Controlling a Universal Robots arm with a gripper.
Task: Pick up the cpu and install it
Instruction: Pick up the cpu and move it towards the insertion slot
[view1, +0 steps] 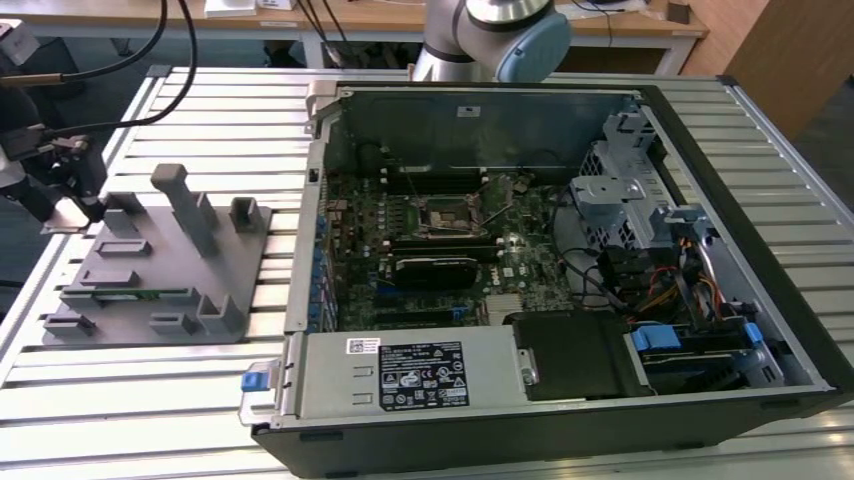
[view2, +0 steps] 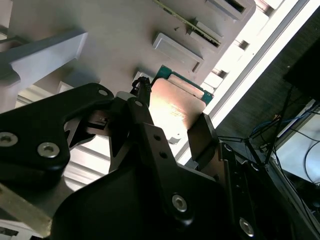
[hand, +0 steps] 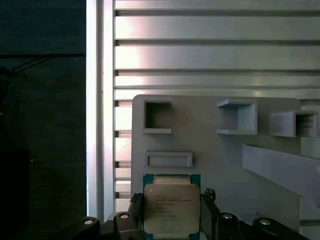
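The cpu (hand: 171, 207), a flat square chip with a silver-grey top and green rim, sits between my gripper's (hand: 171, 215) two black fingers (hand: 135, 210). The fingers press against its opposite edges, so the gripper is shut on it. In the second wrist view the cpu (view2: 178, 106) catches bright light over the corner of the grey fixture block (view2: 115, 35). In the exterior view my gripper (view1: 83, 208) is at the far left edge of the fixture block (view1: 160, 270). The motherboard socket (view1: 441, 215) lies inside the open computer case (view1: 561, 105), well to the exterior view's right.
The fixture carries raised posts and pockets (hand: 157, 117), one holding a memory stick (view1: 134, 293). Everything rests on a slatted aluminium table (view1: 147, 400). Inside the case are a drive cage (view1: 621, 200), cables and a power supply (view1: 400, 375). The arm's base (view1: 487, 35) stands behind the case.
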